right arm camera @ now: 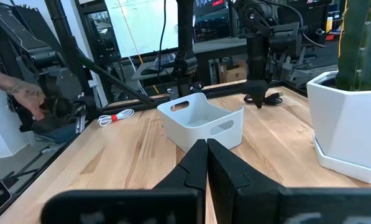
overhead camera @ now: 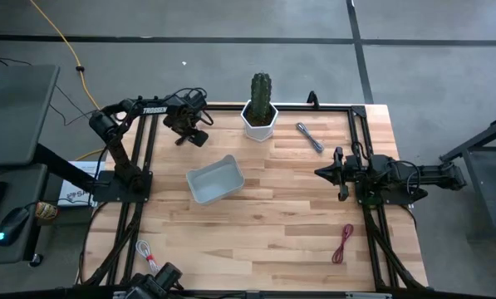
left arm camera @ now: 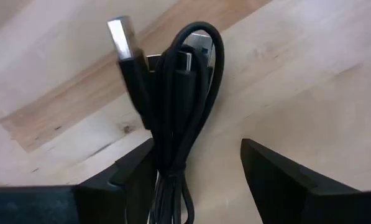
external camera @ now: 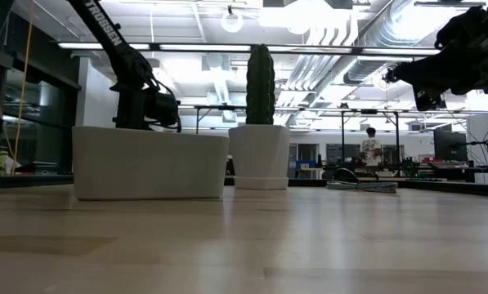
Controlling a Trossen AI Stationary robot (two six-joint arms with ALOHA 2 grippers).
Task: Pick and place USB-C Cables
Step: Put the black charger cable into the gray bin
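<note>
Wooden counter (overhead camera: pixel 264 216) carries a pale grey bin (overhead camera: pixel 215 179) near its middle, and I take this bin as the landmark. The left hand (overhead camera: pixel 196 135) is low at the counter's far edge, beyond the bin. Its fingers (left arm camera: pixel 278 180) are spread around the black cable (left arm camera: pixel 173 106). The bundle's long axis points away from the wrist, between both fingers, so I judge closing is next. The right hand (overhead camera: pixel 321 173) waits to the bin's right, pressed together. The grey cable (overhead camera: pixel 310 137), dark red cable (overhead camera: pixel 343 243) and white cable (overhead camera: pixel 146 255) lie well apart from the bin.
</note>
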